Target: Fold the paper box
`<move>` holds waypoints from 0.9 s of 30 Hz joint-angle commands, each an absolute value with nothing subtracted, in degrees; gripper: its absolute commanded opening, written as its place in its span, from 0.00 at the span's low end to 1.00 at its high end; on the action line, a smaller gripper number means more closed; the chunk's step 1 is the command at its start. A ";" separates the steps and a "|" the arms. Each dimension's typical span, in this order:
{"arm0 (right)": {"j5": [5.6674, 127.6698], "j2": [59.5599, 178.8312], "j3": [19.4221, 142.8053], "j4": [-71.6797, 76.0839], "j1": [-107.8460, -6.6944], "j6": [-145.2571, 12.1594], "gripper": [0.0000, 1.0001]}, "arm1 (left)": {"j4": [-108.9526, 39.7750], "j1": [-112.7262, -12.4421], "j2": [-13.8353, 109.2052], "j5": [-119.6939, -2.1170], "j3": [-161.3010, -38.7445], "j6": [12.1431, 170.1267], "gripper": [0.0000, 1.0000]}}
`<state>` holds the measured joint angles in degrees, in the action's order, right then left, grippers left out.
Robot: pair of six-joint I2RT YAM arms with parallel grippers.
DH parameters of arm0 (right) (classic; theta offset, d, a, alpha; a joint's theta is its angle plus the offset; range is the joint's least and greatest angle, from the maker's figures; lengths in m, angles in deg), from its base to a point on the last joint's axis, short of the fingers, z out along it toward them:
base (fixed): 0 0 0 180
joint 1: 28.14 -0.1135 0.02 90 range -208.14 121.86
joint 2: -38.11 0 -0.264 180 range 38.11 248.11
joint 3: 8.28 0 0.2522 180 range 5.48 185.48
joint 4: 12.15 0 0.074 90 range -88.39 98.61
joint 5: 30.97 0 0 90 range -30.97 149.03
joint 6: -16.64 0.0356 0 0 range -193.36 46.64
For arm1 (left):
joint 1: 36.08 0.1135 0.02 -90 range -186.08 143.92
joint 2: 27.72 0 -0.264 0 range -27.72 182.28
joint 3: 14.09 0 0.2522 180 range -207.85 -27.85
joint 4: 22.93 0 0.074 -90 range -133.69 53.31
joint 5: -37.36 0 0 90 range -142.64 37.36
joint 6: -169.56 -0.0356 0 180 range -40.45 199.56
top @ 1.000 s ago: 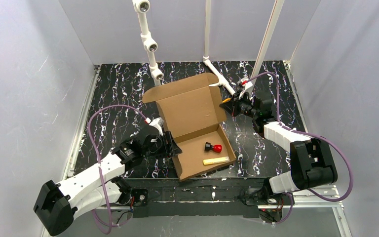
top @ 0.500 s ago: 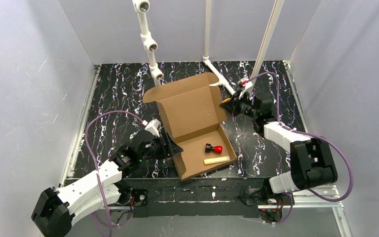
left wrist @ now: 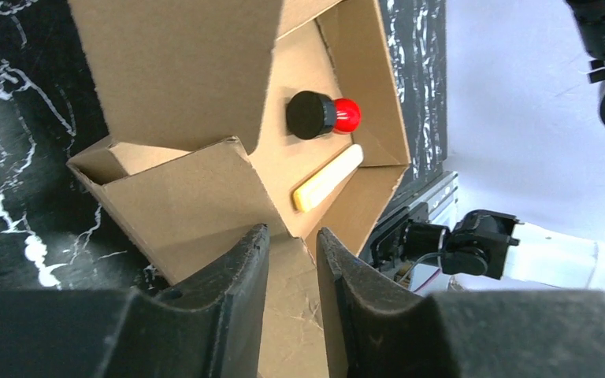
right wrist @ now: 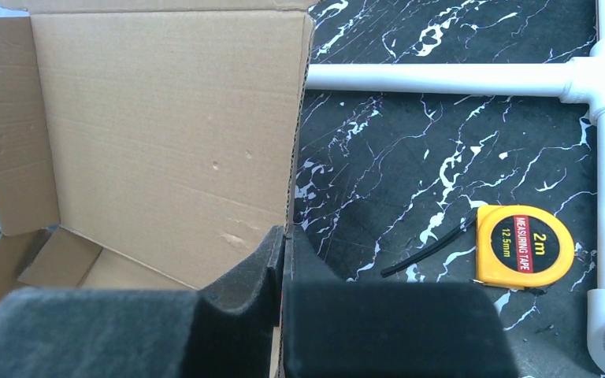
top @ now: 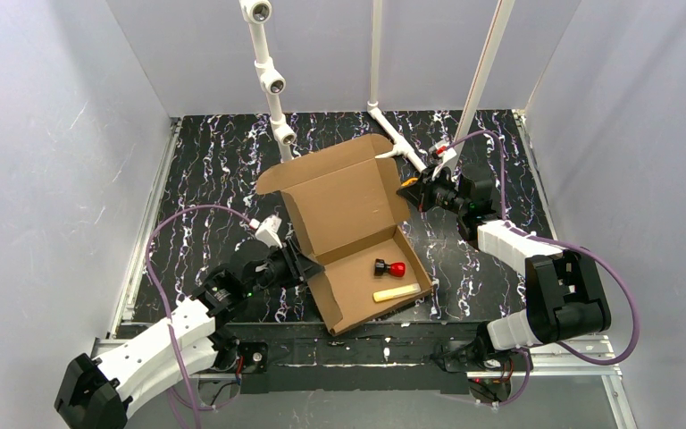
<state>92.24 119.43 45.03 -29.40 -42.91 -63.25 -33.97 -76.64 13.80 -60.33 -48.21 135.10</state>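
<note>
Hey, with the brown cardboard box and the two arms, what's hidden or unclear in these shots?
- Left wrist view: whether the left gripper pinches the plain brown corrugated cardboard paper box; its black fingers cover the contact.
- Right wrist view: most of the box's tray, blocked by the right gripper.
- Top view: the yellow tape measure, mostly covered by the right arm.
- Top view: the small red-and-black item, too small to identify.

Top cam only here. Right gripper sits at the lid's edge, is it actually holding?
Observer: Yes. Right wrist view shows the right gripper shut on the side edge of the paper box lid.
Operator: Left one?
Observer: Left wrist view: cardboard fills the gap between the fingers of the left gripper; pinched or not, I cannot tell.
Operator: Anything behind the right arm?
Observer: A yellow tape measure, lying on the table.
</note>
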 commanded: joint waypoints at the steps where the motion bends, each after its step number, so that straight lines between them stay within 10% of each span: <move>1: 93.75 119.68 46.52 -28.35 -43.44 -63.87 0.08 | -38.11 -76.16 14.30 -58.96 -48.11 135.00 0.25; 27: 93.66 119.76 46.79 -28.17 -43.44 -64.10 0.08 | -62.75 -76.15 27.31 -55.58 -62.82 135.80 0.27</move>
